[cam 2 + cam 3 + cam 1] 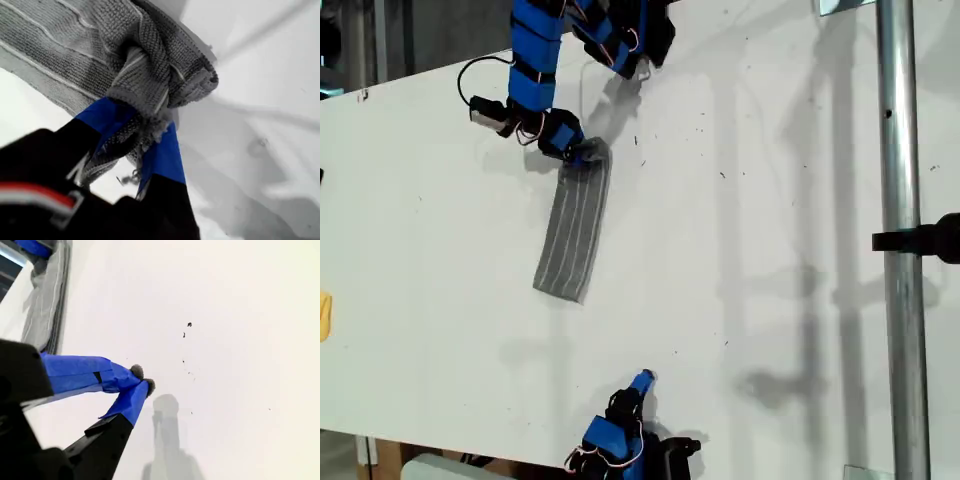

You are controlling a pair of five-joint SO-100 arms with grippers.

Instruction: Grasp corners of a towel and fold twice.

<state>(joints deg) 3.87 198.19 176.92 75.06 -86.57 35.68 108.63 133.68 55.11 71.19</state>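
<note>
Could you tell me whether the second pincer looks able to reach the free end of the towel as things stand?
Probably yes: my second pincer is shut on nothing, and only bare table lies between it and the towel's near end.

bright, even light washes the white table (770,250), with soft grey shadows beside the metal pole (900,250). in the first wrist view the black gripper body blurs, while the towel (145,55) weave stays sharp.

The towel (145,65) runs off the first wrist view's edge, and its bunched end hides which corners sit inside my first gripper (145,135). My second gripper (642,381) shows in the exterior view only in part, its arm cut by the bottom edge
</note>
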